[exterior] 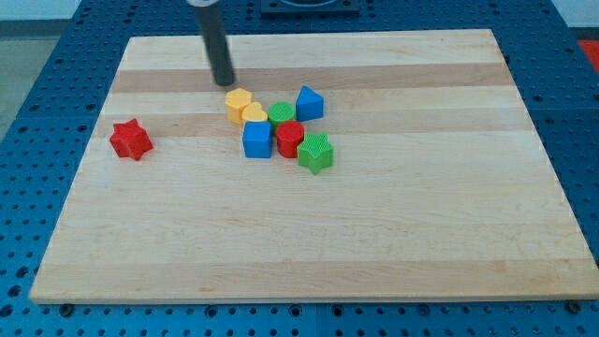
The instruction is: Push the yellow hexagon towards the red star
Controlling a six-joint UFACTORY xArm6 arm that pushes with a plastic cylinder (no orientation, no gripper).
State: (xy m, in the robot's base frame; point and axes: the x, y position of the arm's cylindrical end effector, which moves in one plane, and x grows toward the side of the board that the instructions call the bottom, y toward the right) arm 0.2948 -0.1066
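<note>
The yellow hexagon lies at the upper left of a tight cluster of blocks near the board's middle top. The red star lies alone at the view's left, well apart from the cluster. My tip rests on the board just above and slightly left of the yellow hexagon, close to it; whether it touches I cannot tell. A second yellow block sits against the hexagon's lower right.
The cluster also holds a blue cube, a green block, a blue block, a red block and a green star. The wooden board lies on a blue perforated table.
</note>
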